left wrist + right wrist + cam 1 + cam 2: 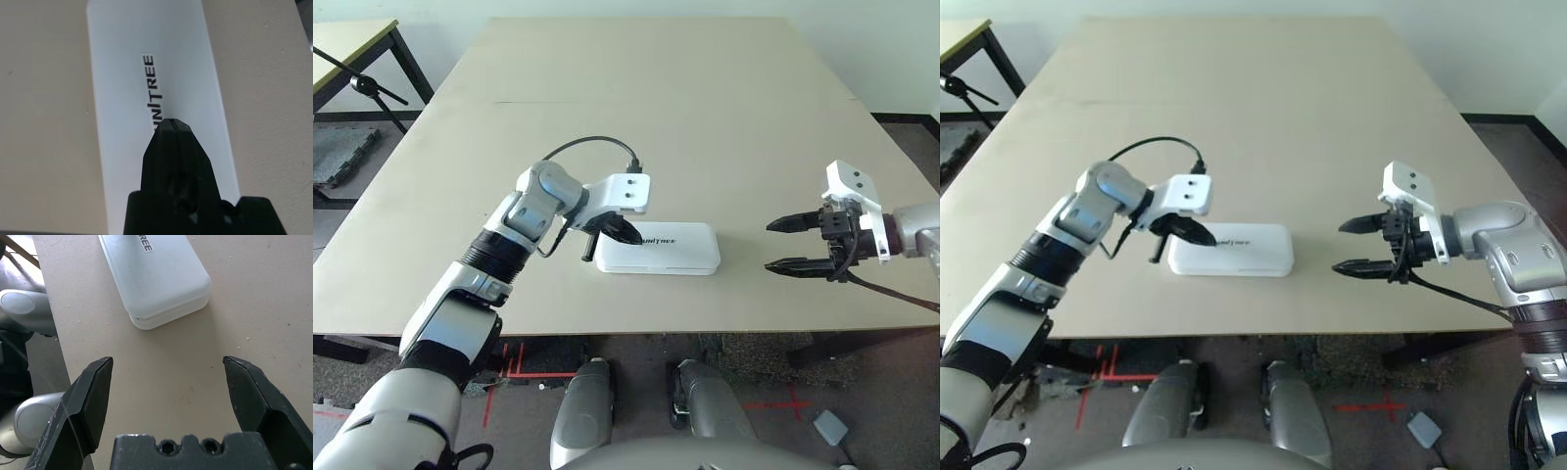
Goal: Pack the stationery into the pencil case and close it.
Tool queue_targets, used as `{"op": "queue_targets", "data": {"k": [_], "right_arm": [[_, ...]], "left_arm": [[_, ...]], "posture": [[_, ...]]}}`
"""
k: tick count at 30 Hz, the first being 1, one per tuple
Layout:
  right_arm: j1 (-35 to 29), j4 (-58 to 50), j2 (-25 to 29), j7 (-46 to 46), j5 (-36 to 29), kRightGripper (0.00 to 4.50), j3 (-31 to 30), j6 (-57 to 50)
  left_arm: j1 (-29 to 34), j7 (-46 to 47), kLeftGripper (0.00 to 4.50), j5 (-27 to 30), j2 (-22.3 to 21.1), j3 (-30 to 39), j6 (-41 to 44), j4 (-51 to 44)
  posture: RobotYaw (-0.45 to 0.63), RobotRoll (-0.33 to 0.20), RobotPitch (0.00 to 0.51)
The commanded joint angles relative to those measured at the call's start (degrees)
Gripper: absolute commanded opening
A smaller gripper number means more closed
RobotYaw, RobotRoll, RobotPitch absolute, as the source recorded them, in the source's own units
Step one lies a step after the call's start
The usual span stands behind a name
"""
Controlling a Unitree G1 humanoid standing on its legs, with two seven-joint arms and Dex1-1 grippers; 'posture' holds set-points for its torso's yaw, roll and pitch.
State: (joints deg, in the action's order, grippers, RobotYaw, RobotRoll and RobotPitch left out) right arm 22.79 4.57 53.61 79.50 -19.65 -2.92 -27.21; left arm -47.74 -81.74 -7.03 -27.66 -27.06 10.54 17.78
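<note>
The white pencil case [661, 250] lies closed on the table near its front edge, lid down with dark lettering [155, 93] on top. My left gripper [628, 233] is shut, its tips resting on or just above the lid at the case's left end. My right gripper [788, 245] hovers open to the right of the case, well apart from it, with nothing between its fingers [90, 396]. The case's right end [161, 279] shows in the right wrist view. The highlighter, marker and clip piece are out of view.
The beige table [666, 108] stretches far behind the case. A second table and a black stand [367, 83] sit at the far left. The floor with red tape marks [514, 367] lies below the front edge.
</note>
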Motion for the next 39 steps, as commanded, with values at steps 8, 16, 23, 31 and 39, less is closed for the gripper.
{"op": "queue_targets", "data": {"k": [8, 16, 23, 31, 39], "right_arm": [[-0.13, -0.94, -0.44, -0.43, -0.52, 4.5, -0.03, -0.29], [0.04, -0.98, -0.87, -0.71, -0.44, 4.5, -0.17, -0.3], [-0.33, -1.26, -1.13, -1.09, -0.44, 4.5, -0.01, -0.18], [-0.9, -1.25, -3.05, -5.47, -0.35, 4.5, 1.53, 0.26], [3.53, 7.94, -10.0, -17.65, 0.47, 4.5, 6.48, 3.82]], "left_arm": [[2.53, 0.13, 0.04, -2.7, -0.28, -4.68, 1.29, 0.29], [1.93, 1.0, 0.04, -2.21, 0.45, -4.04, 1.52, 1.47], [2.53, 1.87, 0.04, -1.48, 1.27, -3.18, 1.93, 2.39], [6.02, 15.28, 0.63, 6.18, 4.74, 11.06, -0.51, 9.5], [9.62, 50.21, 3.7, 9.0, 5.77, 32.01, -15.35, 15.98]], "posture": [[0.2, 0.0, 0.104], [0.2, 0.0, 0.101], [0.19, 0.0, 0.098], [0.17, 0.0, 0.098], [0.19, 0.0, 0.099]]}}
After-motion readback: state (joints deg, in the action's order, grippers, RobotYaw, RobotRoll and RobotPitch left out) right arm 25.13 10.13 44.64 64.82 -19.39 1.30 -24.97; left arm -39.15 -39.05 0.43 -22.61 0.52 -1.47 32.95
